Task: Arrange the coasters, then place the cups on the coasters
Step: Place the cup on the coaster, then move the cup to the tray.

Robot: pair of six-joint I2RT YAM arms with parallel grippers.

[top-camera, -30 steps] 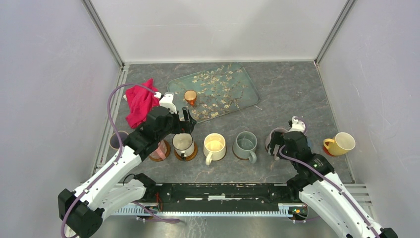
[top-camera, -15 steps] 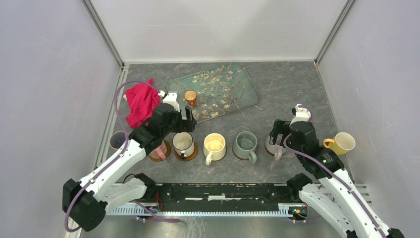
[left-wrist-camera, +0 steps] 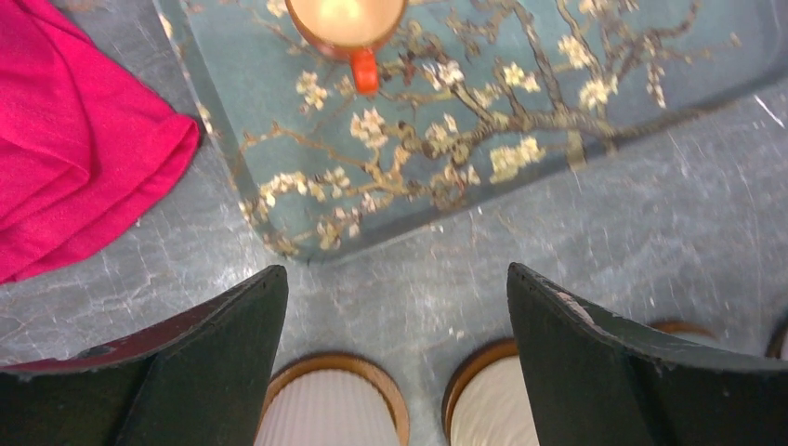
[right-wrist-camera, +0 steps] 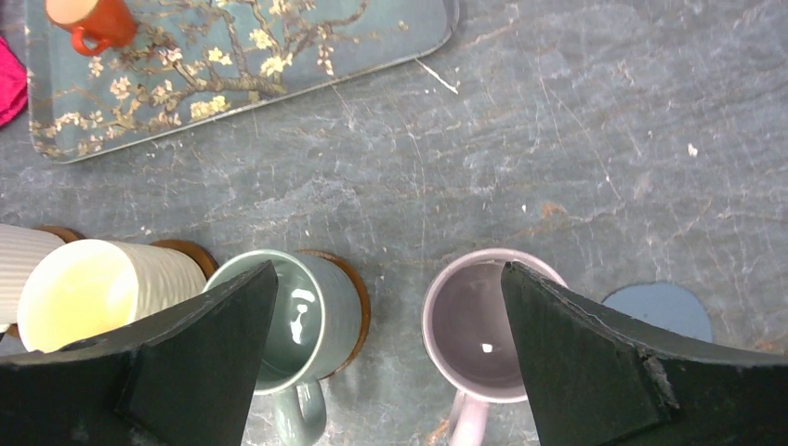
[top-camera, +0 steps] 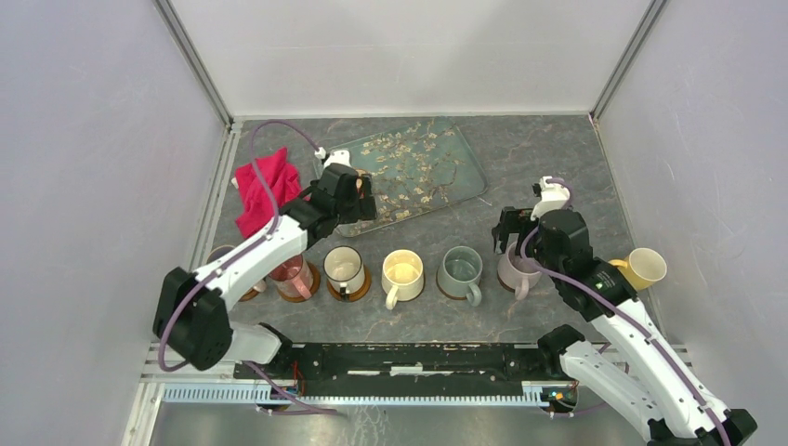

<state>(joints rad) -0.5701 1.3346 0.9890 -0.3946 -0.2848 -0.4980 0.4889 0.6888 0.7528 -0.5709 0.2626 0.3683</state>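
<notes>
Cups stand in a row: pink, white, cream, grey-green and mauve, with a yellow cup at the far right. In the left wrist view two ribbed cups sit on orange-brown coasters. A brown coaster lies under the grey-green cup. A brown coaster shows under the mauve cup, and a grey-blue coaster lies bare beside it. My left gripper hangs open near the tray's front corner. My right gripper is open above the grey-green and mauve cups.
A floral tray at the back holds a small orange cup. A red cloth lies left of the tray. Another cup shows behind my left arm at the far left. Walls close in on three sides.
My left gripper has moved from above the pink and white cups back toward the tray. My right gripper has drawn up and away from the mauve cup, which stays standing.
</notes>
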